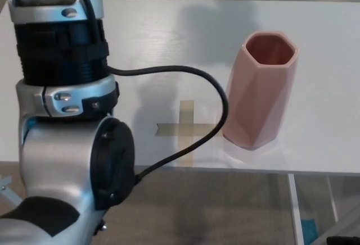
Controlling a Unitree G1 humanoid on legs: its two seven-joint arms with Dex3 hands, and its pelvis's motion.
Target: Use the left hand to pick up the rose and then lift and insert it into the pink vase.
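Filling the 9 o'clock side, your left arm point(62, 116) hides its hand, so grip and rose can't be told; neither shows. Tape cross point(185, 130) sits at centre on the desk point(315, 144). Pink vase point(260, 90) stands upright at 3 o'clock, mouth empty; bring the stem in vertically over it.

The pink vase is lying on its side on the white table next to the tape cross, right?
Not quite. In the head view the pink vase stands upright, its open mouth facing up, on the white table next to the tape cross.
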